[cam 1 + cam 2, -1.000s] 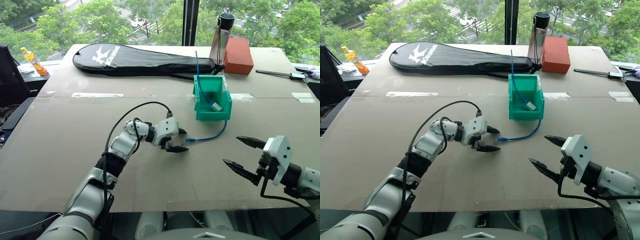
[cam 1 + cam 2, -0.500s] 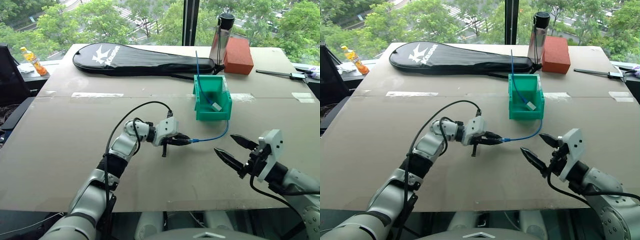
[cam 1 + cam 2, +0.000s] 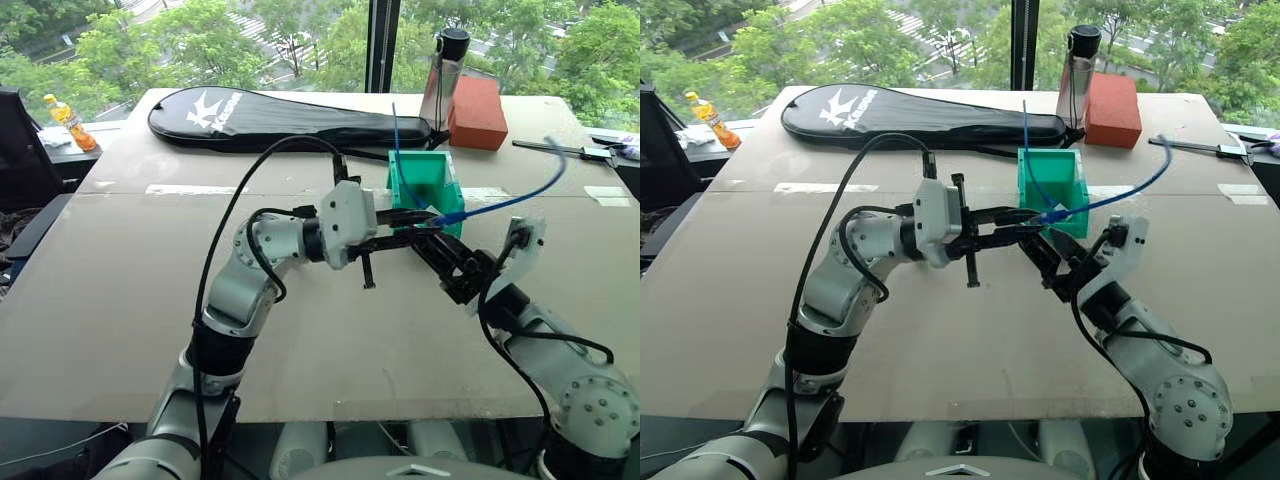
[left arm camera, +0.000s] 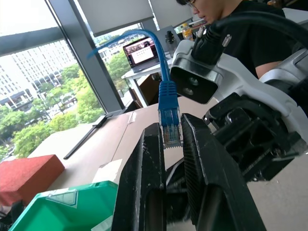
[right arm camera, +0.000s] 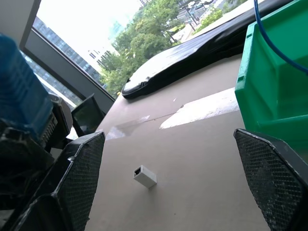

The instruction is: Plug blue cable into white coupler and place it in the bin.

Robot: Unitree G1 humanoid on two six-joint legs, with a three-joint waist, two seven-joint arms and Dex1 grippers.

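Observation:
My left gripper (image 3: 424, 222) is shut on the clear plug of the blue cable (image 3: 500, 205) and holds it up in the air in front of the bin (image 3: 402, 182). In the left wrist view the plug (image 4: 169, 126) sits between the two fingers. The cable's free length arcs up and away to the right. My right gripper (image 3: 442, 254) stands open just beside and below the left fingertips, empty. In the right wrist view the white coupler (image 5: 145, 176) lies alone on the cardboard table, ahead of the open right gripper (image 5: 168, 135). The teal bin (image 5: 269, 82) is beside it.
A second, straighter blue cable (image 3: 1025, 130) sticks up out of the bin. At the table's far edge lie a black racket bag (image 3: 280, 115), a bottle (image 3: 442, 75) and a red block (image 3: 477, 110). A person (image 4: 240, 29) sits beyond the table.
My left gripper closed on the cable's plug and lifted it off the table, so the cable now hangs in the air. My right gripper rose, rolled and moved left to meet it.

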